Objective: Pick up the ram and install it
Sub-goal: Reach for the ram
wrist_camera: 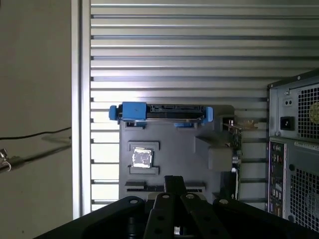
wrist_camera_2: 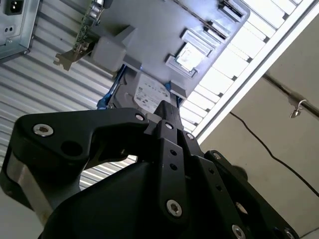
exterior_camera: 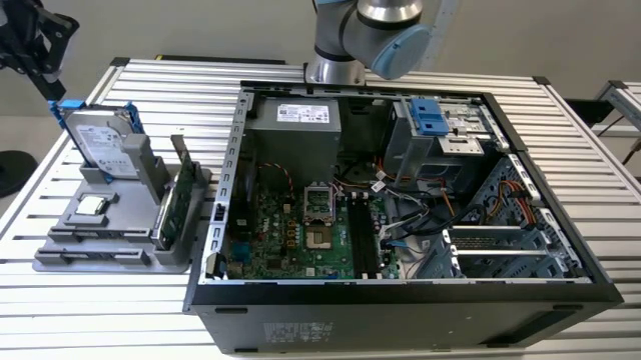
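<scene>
The slatted aluminium bench [exterior_camera: 150, 82] carries everything at one level within reach of the grey robot arm [exterior_camera: 361, 30] mounted at its far edge. The black open-sided computer case [exterior_camera: 401, 322] lies on its side, so the green motherboard faces up and its long black memory slots [exterior_camera: 362, 238] can be reached from above. I cannot tell whether any slot is already filled.

Toward the exterior view's left, apart from the case, sits the grey moulded parts holder [exterior_camera: 110, 262]. It stands each part on edge or in its own recess, probably so a top-down grasp can find it. The silver hard drive with blue rails [exterior_camera: 100, 139] stands upright at the holder's far end. The green expansion card [exterior_camera: 170, 206] stands on edge along the side nearest the case. A small square silver processor chip [wrist_camera: 143, 158] lies flat in the middle.

The black pincer [wrist_camera: 172, 180] hangs above the holder, pointing down. Its fingers look pressed together, with nothing visible between them.

The ram, a thin dark stick [wrist_camera: 194, 188], appears to rest on edge in a long slot at the holder's near end. In the first wrist view, the pincer tip partly covers it. It is not yet grasped and lies well apart from the memory slots.
</scene>
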